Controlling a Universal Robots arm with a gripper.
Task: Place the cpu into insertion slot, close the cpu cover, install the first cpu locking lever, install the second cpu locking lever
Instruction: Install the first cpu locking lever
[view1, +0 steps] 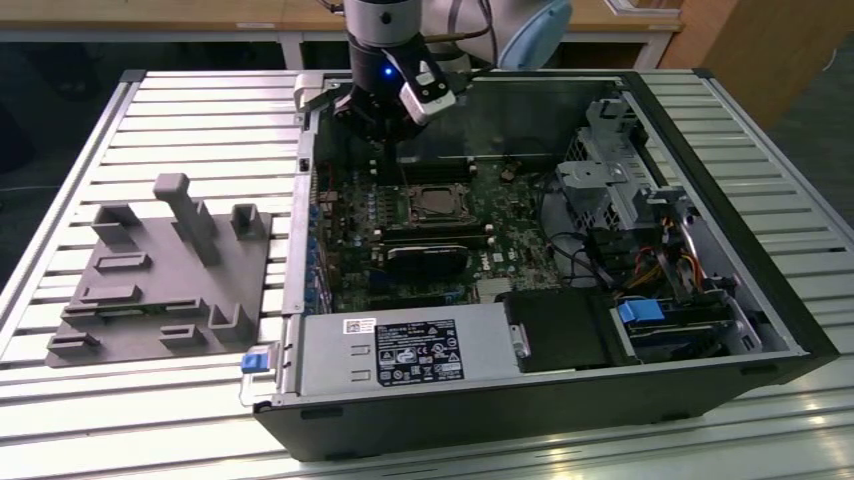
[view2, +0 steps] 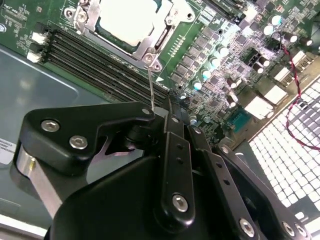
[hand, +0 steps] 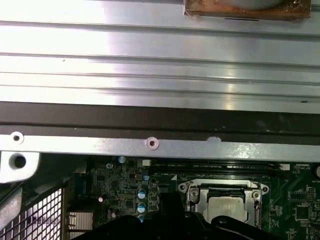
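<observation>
The cpu (view2: 125, 17) shows its silvery face on the green board, with the cpu cover (view2: 150, 44) lying flat around it. They hide the insertion slot beneath. A thin wire locking lever (view2: 150, 82) rises from the cover's corner up into my gripper (view2: 159, 111), which is shut on its free end. In the exterior view, my gripper (view1: 387, 135) hangs over the far part of the board. The lever (view1: 400, 165) slants down from it towards the cpu (view1: 434, 205). The first wrist view shows the cpu (hand: 227, 209) framed by the cover (hand: 222, 189).
Long memory slots (view2: 100, 60) run beside the socket. A dark heatsink block (view1: 427, 258) sits nearer the case front, next to the grey power supply (view1: 400, 350). Drive cages and cables (view1: 627, 250) fill the exterior view's right. A grey fixture (view1: 160, 270) lies outside the case.
</observation>
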